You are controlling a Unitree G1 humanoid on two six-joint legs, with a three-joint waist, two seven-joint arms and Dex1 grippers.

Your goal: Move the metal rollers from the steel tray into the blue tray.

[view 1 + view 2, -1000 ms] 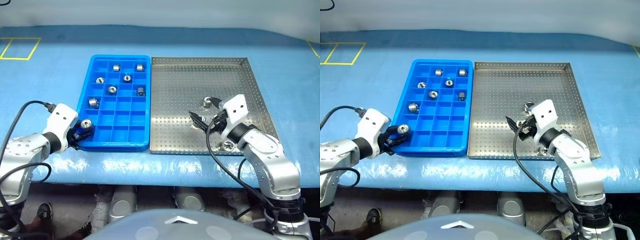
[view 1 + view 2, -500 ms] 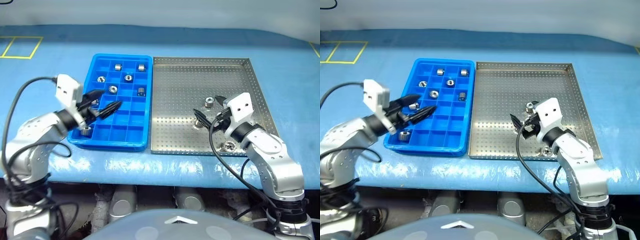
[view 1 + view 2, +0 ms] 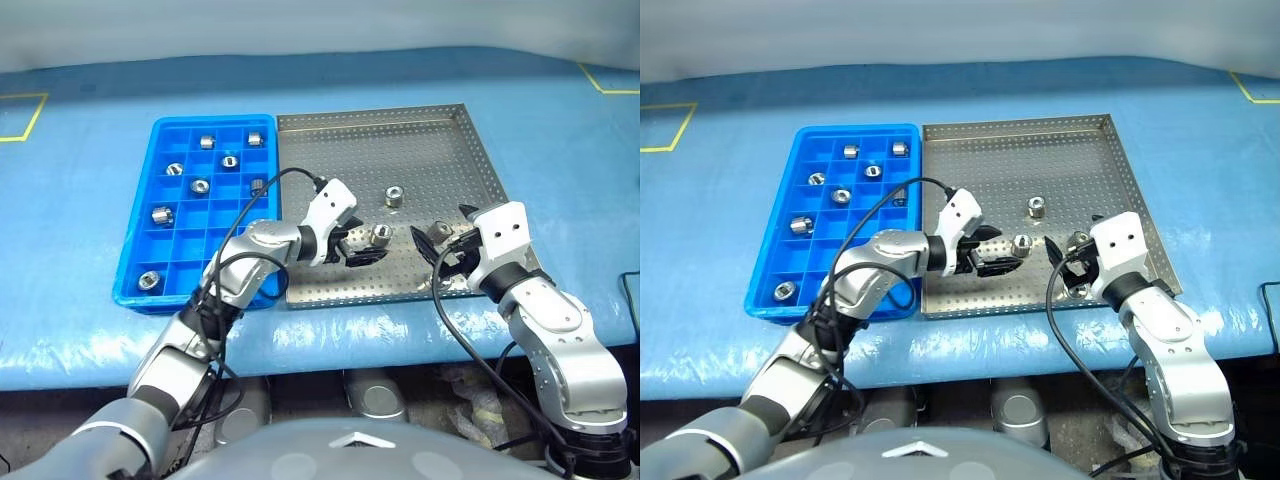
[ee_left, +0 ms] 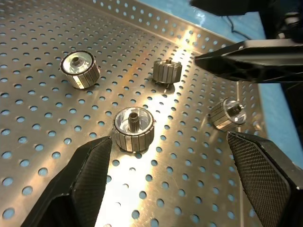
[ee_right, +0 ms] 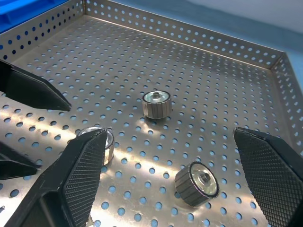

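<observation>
Metal rollers (image 4: 134, 128) ribbed, shiny, cylindrical; steel tray (image 3: 420, 150) perforated, glossy

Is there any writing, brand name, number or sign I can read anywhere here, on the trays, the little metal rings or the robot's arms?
None: no readable text on the blue tray, the steel tray, the metal rollers or either arm.
The yellow lines on the blue table cover are plain floor-style markings, not letters.

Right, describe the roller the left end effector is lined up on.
Start at the steel tray, right of the blue tray. Near its middle, the roller stands on end between the open left end effector fingertips; the others lie clear.
</observation>
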